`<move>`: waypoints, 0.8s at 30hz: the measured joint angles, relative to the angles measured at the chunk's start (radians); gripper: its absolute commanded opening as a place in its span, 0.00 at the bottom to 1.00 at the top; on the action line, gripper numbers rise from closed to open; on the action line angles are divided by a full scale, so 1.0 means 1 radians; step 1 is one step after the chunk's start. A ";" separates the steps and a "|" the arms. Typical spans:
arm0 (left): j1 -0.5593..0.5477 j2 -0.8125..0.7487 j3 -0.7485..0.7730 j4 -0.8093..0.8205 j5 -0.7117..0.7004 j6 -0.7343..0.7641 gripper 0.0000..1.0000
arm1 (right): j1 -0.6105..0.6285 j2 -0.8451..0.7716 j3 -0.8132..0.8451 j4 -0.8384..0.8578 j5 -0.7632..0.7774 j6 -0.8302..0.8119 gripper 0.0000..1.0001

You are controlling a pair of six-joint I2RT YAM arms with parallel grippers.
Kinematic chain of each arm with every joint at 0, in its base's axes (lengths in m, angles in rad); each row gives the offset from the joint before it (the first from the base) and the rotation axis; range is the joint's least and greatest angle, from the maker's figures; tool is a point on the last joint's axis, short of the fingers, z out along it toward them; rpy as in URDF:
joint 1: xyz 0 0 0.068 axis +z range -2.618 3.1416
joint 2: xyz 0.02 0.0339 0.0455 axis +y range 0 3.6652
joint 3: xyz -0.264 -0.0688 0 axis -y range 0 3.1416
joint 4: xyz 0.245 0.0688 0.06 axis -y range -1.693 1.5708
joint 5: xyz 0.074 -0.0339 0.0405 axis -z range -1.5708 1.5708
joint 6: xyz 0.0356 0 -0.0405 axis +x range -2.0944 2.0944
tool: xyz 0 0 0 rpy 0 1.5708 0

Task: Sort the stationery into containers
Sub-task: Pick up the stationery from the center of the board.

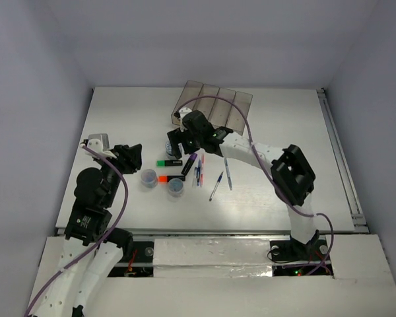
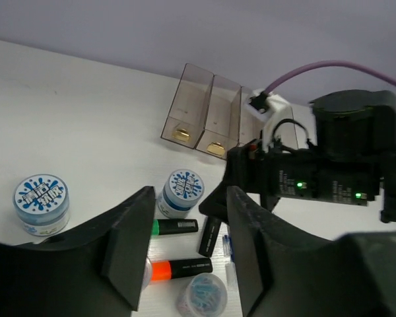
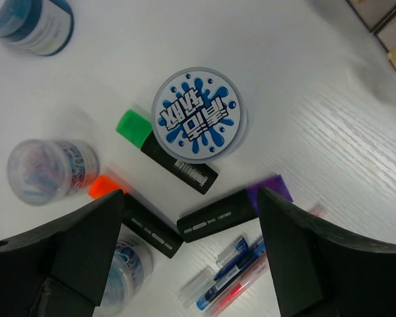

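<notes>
While hovering with the right gripper (image 3: 190,198) released above the blue-lidded tub (image 3: 199,119) near the counter's middle, seems to be starting a pick: next should lower, clench on it, and carry toward the containers (image 1: 214,105) at the far edge.

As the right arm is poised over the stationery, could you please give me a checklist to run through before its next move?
1. Right claw open and empty: ok.
2. Round tub lined up with that claw's opening: ok.
3. Tub free of neighbours: cannot tell; the green marker lies right against it in the right wrist view.
4. Bins open, with room: ok, those seen look empty.
5. Left claw open, empty, apart from the right arm: ok.
</notes>
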 measured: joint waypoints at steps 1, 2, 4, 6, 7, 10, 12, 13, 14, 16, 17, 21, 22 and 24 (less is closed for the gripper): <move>-0.002 -0.002 0.000 0.000 -0.001 0.000 0.46 | 0.000 0.027 0.025 -0.017 0.008 -0.004 0.89; -0.005 -0.003 0.000 0.000 -0.001 0.000 0.47 | 0.001 0.049 0.040 -0.029 0.011 -0.009 0.90; -0.006 -0.005 0.000 0.000 0.000 0.000 0.47 | 0.005 0.087 0.082 -0.060 0.016 -0.020 0.91; -0.010 -0.005 0.000 0.000 0.000 0.000 0.47 | 0.011 0.124 0.128 -0.088 0.020 -0.030 0.91; -0.012 -0.006 0.000 0.000 0.000 0.000 0.47 | 0.014 0.143 0.154 -0.102 0.023 -0.034 0.91; -0.016 -0.006 0.000 0.000 0.001 0.000 0.47 | 0.024 0.188 0.227 -0.132 0.026 -0.049 0.89; -0.018 -0.006 0.000 0.000 0.001 0.000 0.47 | 0.031 0.216 0.275 -0.152 0.031 -0.057 0.88; -0.018 -0.006 0.000 0.000 0.001 0.000 0.47 | 0.034 0.228 0.294 -0.160 0.040 -0.061 0.88; -0.018 -0.006 0.000 0.000 0.001 0.000 0.47 | 0.035 0.238 0.311 -0.166 0.050 -0.064 0.88; -0.018 -0.006 0.000 0.000 0.001 0.000 0.47 | 0.040 0.254 0.333 -0.182 0.074 -0.071 0.88; -0.018 -0.006 0.000 0.000 0.002 0.000 0.47 | 0.042 0.259 0.338 -0.186 0.084 -0.074 0.87; -0.018 -0.006 0.000 0.000 0.003 0.000 0.47 | 0.047 0.276 0.352 -0.199 0.126 -0.082 0.85; -0.018 -0.006 0.000 0.000 0.005 0.000 0.47 | 0.048 0.282 0.358 -0.199 0.137 -0.082 0.84; -0.018 -0.006 0.000 0.000 0.005 0.000 0.47 | 0.051 0.293 0.367 -0.197 0.156 -0.082 0.83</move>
